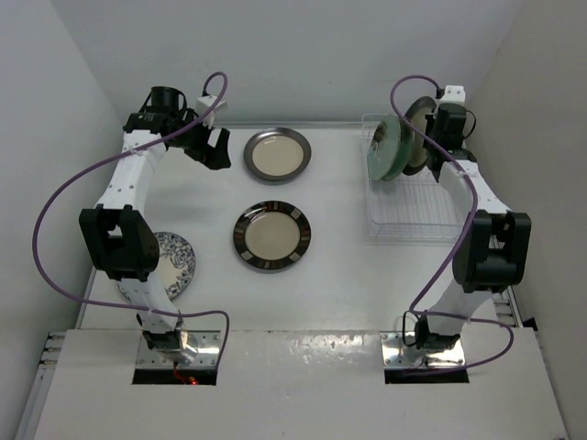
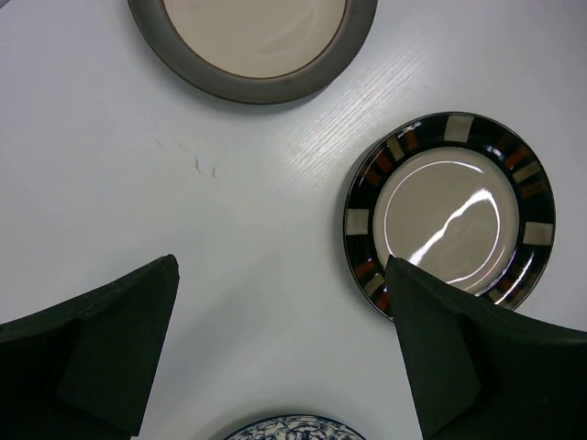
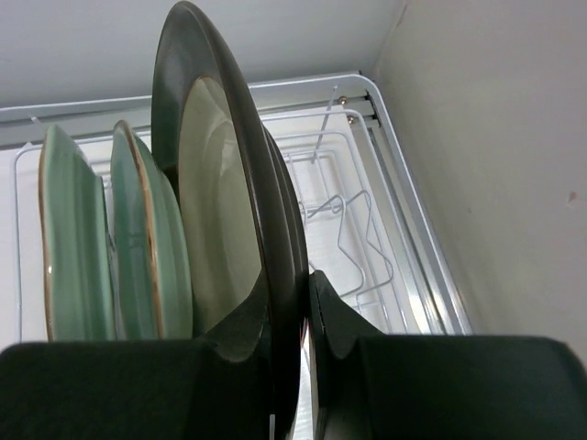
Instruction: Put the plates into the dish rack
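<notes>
My right gripper (image 1: 429, 137) (image 3: 307, 312) is shut on the rim of a cream plate with a dark grey rim (image 1: 419, 119) (image 3: 220, 211). It holds the plate upright on edge over the far end of the dish rack (image 1: 413, 215) (image 3: 367, 229). Two mint-green plates (image 1: 387, 151) (image 3: 73, 247) stand upright in the rack right beside it. My left gripper (image 1: 215, 147) (image 2: 280, 312) is open and empty above the table. A second grey-rimmed plate (image 1: 277, 154) (image 2: 252, 37), a brown patterned-rim plate (image 1: 271, 236) (image 2: 449, 215) and a blue floral plate (image 1: 174, 264) (image 2: 289, 429) lie flat.
The rack stands in the far right corner, close to the right wall (image 3: 495, 137) and the back wall. The near rows of rack tines (image 1: 413, 225) hold nothing. The left arm (image 1: 119, 238) partly covers the blue floral plate in the top view.
</notes>
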`<control>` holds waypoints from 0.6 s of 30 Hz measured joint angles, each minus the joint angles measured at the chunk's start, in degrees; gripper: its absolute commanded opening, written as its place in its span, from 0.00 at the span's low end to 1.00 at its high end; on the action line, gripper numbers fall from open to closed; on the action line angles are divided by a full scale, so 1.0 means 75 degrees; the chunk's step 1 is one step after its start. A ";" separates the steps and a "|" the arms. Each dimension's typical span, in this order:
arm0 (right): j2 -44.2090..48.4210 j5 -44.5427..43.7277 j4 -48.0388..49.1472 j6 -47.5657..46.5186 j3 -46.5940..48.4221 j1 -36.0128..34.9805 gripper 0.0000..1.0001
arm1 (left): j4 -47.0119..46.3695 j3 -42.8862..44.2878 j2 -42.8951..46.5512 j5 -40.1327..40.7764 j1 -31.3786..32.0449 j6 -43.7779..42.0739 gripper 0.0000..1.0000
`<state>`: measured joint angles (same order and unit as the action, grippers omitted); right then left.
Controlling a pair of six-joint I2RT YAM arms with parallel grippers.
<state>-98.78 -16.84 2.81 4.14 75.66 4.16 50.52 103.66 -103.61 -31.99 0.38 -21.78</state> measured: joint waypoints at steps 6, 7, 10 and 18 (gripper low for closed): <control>-0.0009 -0.0458 0.0860 -0.0361 -0.0507 -0.0385 0.00 | 0.0003 0.0000 -0.0003 0.0023 0.0000 0.0000 1.00; -0.0009 -0.0568 0.1046 -0.0443 -0.0612 -0.0463 0.00 | 0.0003 0.0000 -0.0003 0.0026 0.0000 0.0000 1.00; -0.0009 -0.0906 0.1510 -0.0781 -0.0877 -0.0720 0.00 | 0.0003 0.0000 -0.0006 0.0041 0.0000 -0.0003 1.00; -0.0026 -0.1128 0.2101 -0.1011 -0.1195 -0.1032 0.30 | 0.0006 0.0000 -0.0006 0.0038 0.0000 -0.0026 1.00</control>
<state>-98.98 -25.30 18.57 -3.44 66.70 -3.57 50.57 103.66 -103.66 -31.70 0.38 -21.98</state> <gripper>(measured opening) 0.297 0.997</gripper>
